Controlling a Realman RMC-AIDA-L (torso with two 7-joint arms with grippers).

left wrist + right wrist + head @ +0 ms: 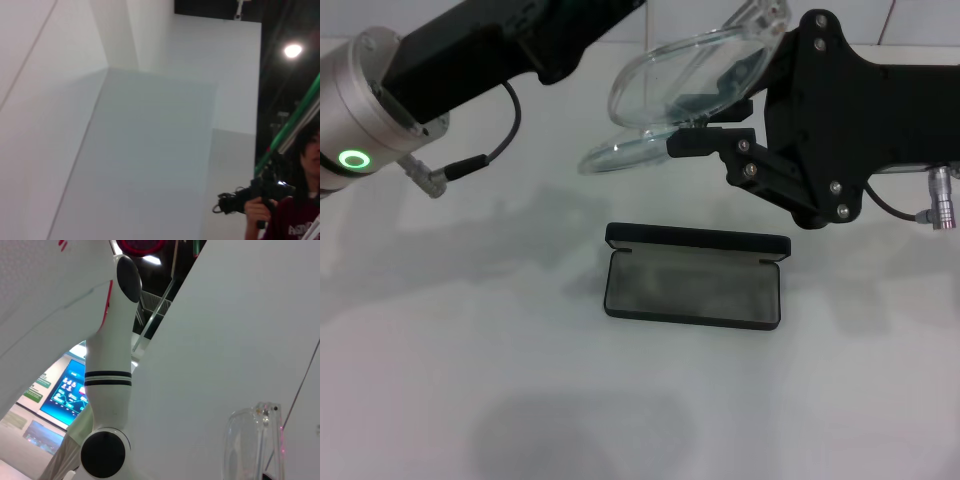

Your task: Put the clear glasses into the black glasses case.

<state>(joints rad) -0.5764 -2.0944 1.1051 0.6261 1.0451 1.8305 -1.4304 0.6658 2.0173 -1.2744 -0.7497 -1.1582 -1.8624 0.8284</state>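
Clamped on the clear glasses [695, 85], my right gripper [705, 140] holds them aloft above the far half of the white table [470, 380], lenses tilted and one temple sticking up past the wrist. Below and slightly nearer, the black glasses case [693, 278] lies open at the table's middle, lid raised along its far side, grey lining bare. To seat them well, I judge I should level the frame, line its length up with the long tray, and descend slowly so neither lens catches the rim. My left arm [470, 50] reaches across the far left corner; its fingers are out of sight.
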